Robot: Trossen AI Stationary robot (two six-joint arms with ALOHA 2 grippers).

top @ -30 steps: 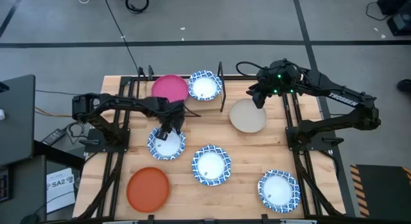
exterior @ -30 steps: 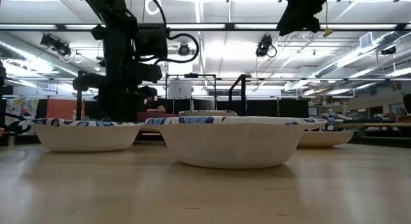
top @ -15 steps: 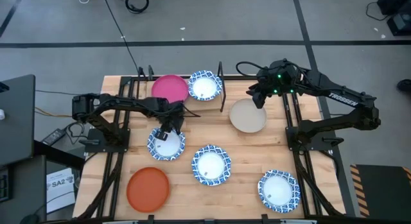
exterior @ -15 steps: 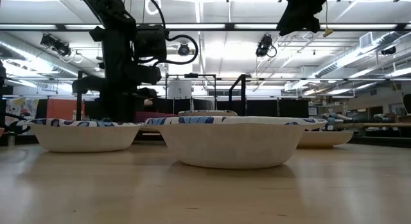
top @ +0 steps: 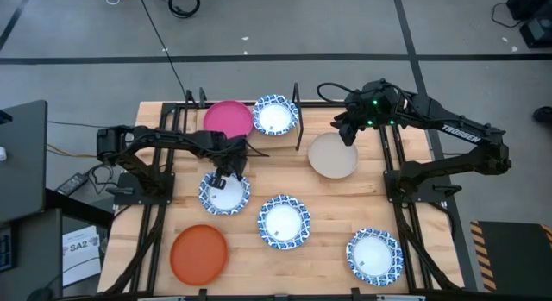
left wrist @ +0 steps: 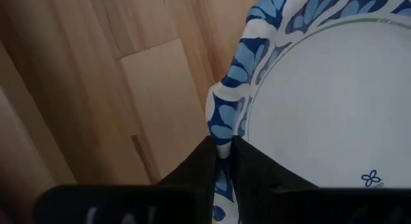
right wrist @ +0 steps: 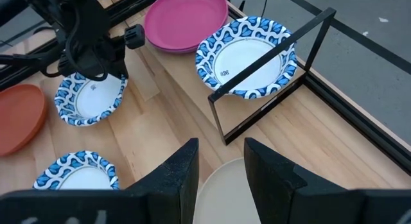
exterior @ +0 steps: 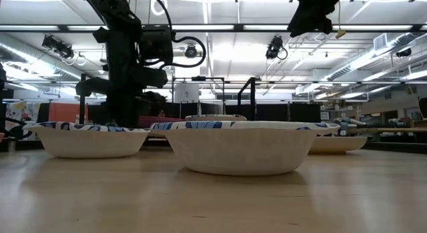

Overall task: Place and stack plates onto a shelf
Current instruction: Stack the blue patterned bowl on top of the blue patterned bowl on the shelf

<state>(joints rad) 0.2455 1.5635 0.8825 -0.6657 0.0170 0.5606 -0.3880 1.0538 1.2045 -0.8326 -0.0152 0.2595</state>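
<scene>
Plates lie spread over the wooden table (top: 405,241): the one in hand is a blue-rimmed plate (top: 224,194) near the table's left side, just in front of the shelf (top: 297,120). The left gripper (left wrist: 221,161) has its two fingers pinched on the rim of this plate, one finger on each face of the edge, as the left wrist view shows plainly. It looks like a thin paper plate, so I judge it light and somewhat bendy; held by one edge it may sag or swing, and the rim is the only sensible place to take it, since the flat centre offers nothing to grip. On the shelf a pink plate (top: 228,119) and another blue-rimmed plate (top: 276,116) sit side by side, so the held one would have to be stacked on one of them. A beige plate (top: 333,155) lies just right of the shelf, and the right gripper (right wrist: 219,165) hovers above its far edge with fingers parted, holding nothing. Farther forward rest two more blue-rimmed plates (top: 283,222) (top: 375,256) and an orange plate (top: 199,254).
</scene>
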